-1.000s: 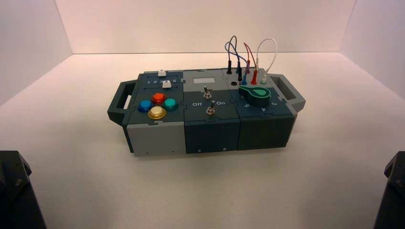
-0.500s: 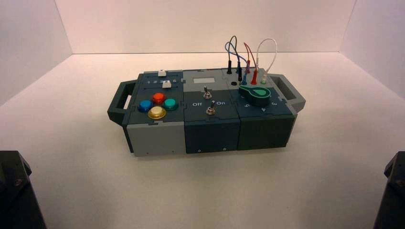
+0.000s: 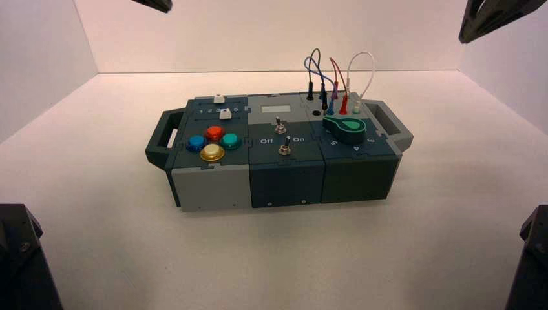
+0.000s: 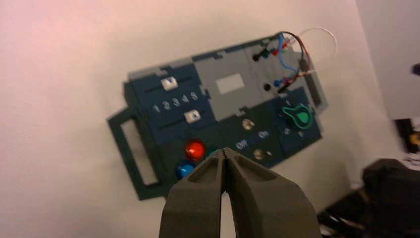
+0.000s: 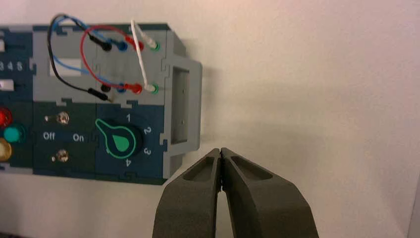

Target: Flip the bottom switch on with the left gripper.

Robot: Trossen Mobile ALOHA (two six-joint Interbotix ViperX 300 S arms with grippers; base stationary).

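The bottom switch (image 3: pixel 284 150) is a small metal toggle in the dark teal middle panel of the box, near its front edge, below the lettering "Off" and "On". It also shows in the left wrist view (image 4: pixel 258 154) and in the right wrist view (image 5: pixel 61 156), where its lever leans to the Off side. The twin toggle (image 3: pixel 280 126) stands behind it. My left gripper (image 4: pixel 225 150) is shut and empty, high above the box over the coloured buttons. My right gripper (image 5: pixel 220 150) is shut and empty, high off the box's right end.
The box (image 3: pixel 213 187) has handles at both ends, two white sliders (image 3: pixel 225 114), several coloured buttons (image 3: pixel 212 152), a green knob (image 3: pixel 346 128) and plugged wires (image 3: pixel 336 77). Dark parts of the left arm (image 3: pixel 155 5) and right arm (image 3: pixel 494 16) show at the top edge.
Dark parts of both arms have come into the top edge of the high view. The box and its switches have not moved.
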